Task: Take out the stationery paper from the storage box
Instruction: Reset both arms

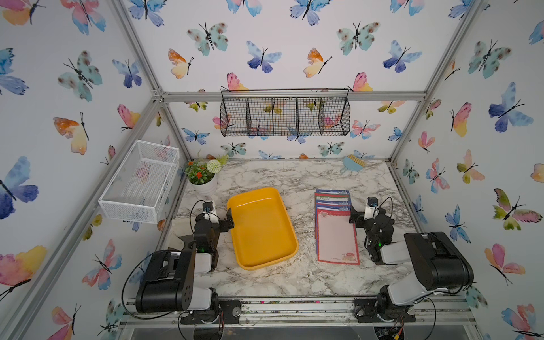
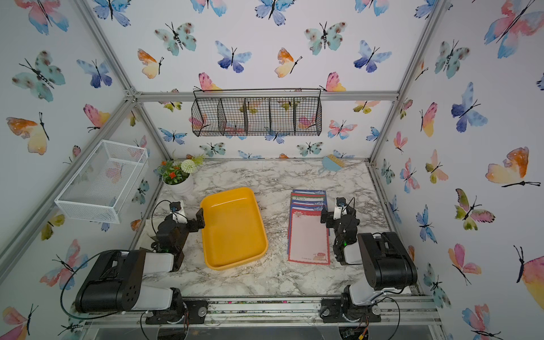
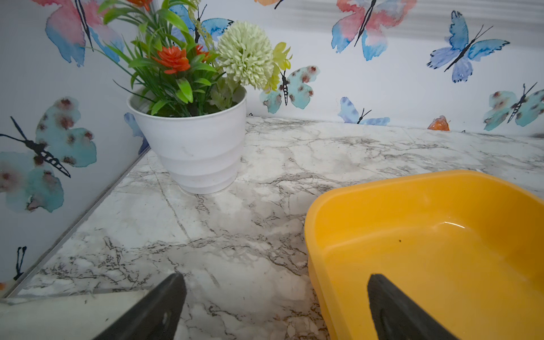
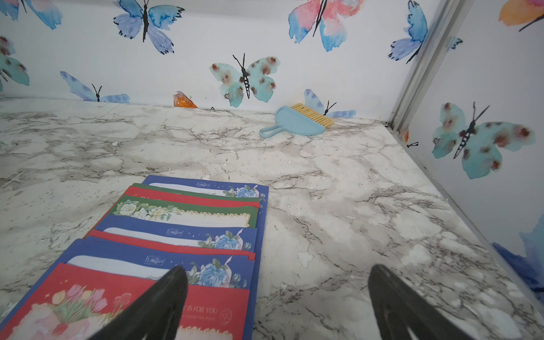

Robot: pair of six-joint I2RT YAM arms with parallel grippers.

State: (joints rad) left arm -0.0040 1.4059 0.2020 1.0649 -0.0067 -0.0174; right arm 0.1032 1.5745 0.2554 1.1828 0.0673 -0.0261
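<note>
The storage box (image 1: 265, 232) (image 2: 232, 229) is a shallow yellow tray left of the table's middle, and nothing lies in it. The stationery paper (image 1: 335, 232) (image 2: 309, 235) lies fanned on the marble to its right, with a red-bordered sheet on top and blue and green borders (image 4: 182, 232) behind. My left gripper (image 1: 218, 220) (image 3: 276, 277) is open at the box's left rim (image 3: 318, 223), one finger over the box and one over the marble. My right gripper (image 1: 366, 216) (image 4: 276, 268) is open at the stack's right edge, one finger over the top sheets.
A white pot of flowers (image 1: 203, 179) (image 3: 194, 147) stands at the back left. A small blue dustpan with a brush (image 1: 353, 163) (image 4: 294, 123) lies at the back right. A white mesh basket (image 1: 138, 182) hangs on the left wall and a black wire basket (image 1: 285, 114) on the back wall.
</note>
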